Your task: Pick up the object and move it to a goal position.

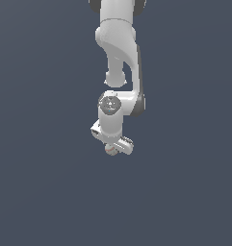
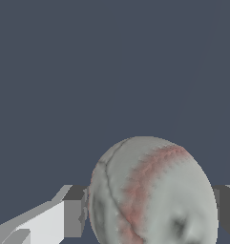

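Note:
The object, an off-white ball [image 2: 152, 195] with a reddish seam, fills the near part of the wrist view. It sits between my gripper's [image 2: 151, 212] two grey fingertips [image 2: 74, 212], and both pads touch its sides. In the exterior view the ball [image 1: 110, 150] shows only as a small pale dot just under the white hand of my gripper [image 1: 113, 148], which points downward. The gripper is shut on the ball. Whether the ball rests on the ground or hangs above it cannot be told.
A plain dark blue-grey ground [image 1: 45, 182] surrounds the arm on all sides. The white arm [image 1: 120, 43] comes down from the upper middle of the exterior view.

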